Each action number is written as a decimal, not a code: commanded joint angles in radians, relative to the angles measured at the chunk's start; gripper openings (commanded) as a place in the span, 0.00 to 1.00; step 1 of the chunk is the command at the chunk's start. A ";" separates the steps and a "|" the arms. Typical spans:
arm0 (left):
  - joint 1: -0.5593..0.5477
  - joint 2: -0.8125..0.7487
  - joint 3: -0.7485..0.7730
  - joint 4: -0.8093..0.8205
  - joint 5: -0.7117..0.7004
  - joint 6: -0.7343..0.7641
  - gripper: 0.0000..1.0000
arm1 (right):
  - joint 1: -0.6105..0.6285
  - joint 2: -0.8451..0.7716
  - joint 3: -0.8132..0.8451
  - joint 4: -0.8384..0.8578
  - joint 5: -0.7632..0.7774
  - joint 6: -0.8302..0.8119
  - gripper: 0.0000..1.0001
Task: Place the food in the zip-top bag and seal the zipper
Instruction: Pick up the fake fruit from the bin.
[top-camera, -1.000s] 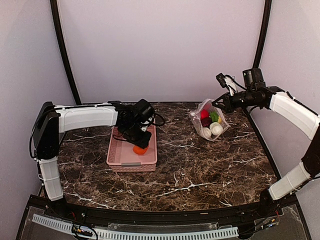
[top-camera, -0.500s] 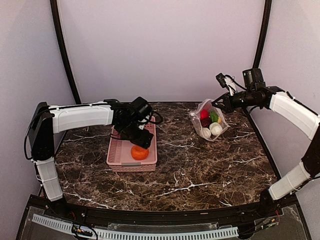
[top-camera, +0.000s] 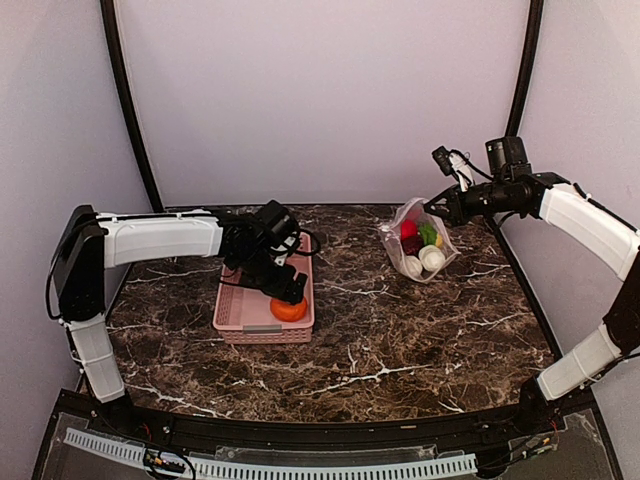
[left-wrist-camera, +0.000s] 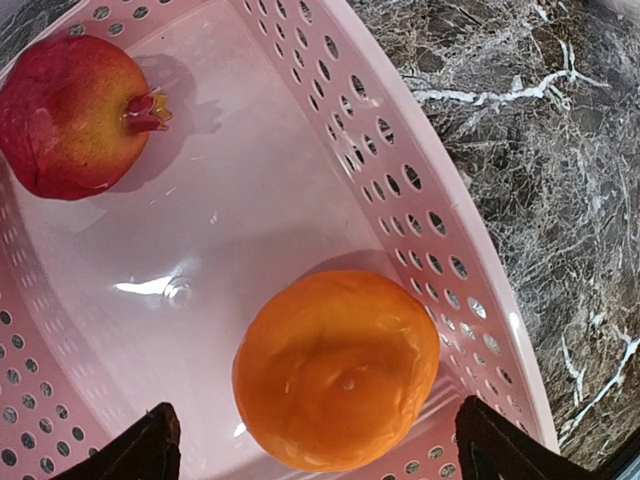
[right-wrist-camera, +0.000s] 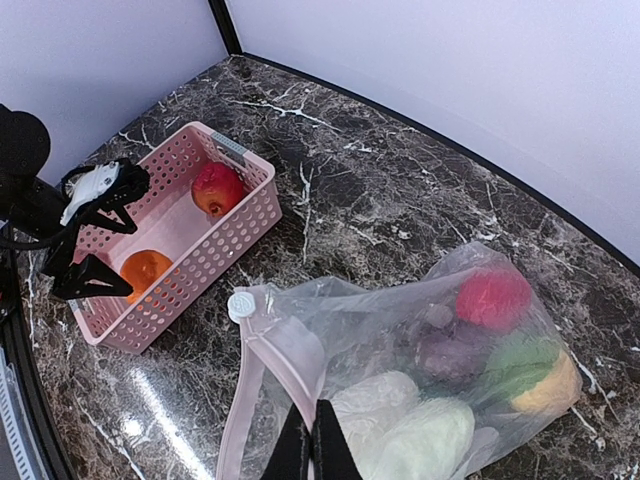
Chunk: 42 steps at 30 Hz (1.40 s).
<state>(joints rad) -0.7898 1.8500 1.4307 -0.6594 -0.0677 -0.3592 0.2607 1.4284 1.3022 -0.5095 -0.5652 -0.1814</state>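
Note:
An orange toy fruit (left-wrist-camera: 340, 370) lies in the near right corner of the pink basket (top-camera: 240, 300). My left gripper (left-wrist-camera: 318, 452) hangs open just above it, one finger on each side and not touching it. A red pomegranate (left-wrist-camera: 70, 115) lies at the basket's far end. At the back right the zip-top bag (top-camera: 418, 245) hangs with its bottom on the table, holding red, purple, green, yellow and white food (right-wrist-camera: 470, 350). My right gripper (right-wrist-camera: 315, 445) is shut on the pink zipper (right-wrist-camera: 290, 355) at the bag's mouth, which gapes open.
The basket's slotted walls (left-wrist-camera: 400, 180) rise close around the orange fruit. A white slider tab (right-wrist-camera: 240, 305) sits at one end of the zipper. Dark marble table (top-camera: 400, 340) stretches between basket and bag. Black frame posts (top-camera: 125, 110) stand at the back corners.
My left gripper's jaws have spread wide, and the orange fruit now lies free, a little nearer the basket's front right corner. The right arm and bag have not moved.

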 joint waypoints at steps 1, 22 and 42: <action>0.019 0.038 -0.017 0.020 0.025 0.011 0.93 | -0.001 -0.027 0.001 0.009 -0.020 -0.006 0.00; 0.027 0.049 0.066 -0.091 -0.032 0.054 0.62 | -0.001 -0.001 0.024 -0.007 -0.024 -0.007 0.00; -0.034 -0.315 -0.062 0.467 0.196 0.141 0.60 | 0.027 0.091 0.200 -0.114 -0.021 -0.028 0.00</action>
<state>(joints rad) -0.7944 1.5898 1.4425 -0.4740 -0.0151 -0.2424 0.2661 1.4933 1.4361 -0.5961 -0.5724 -0.1925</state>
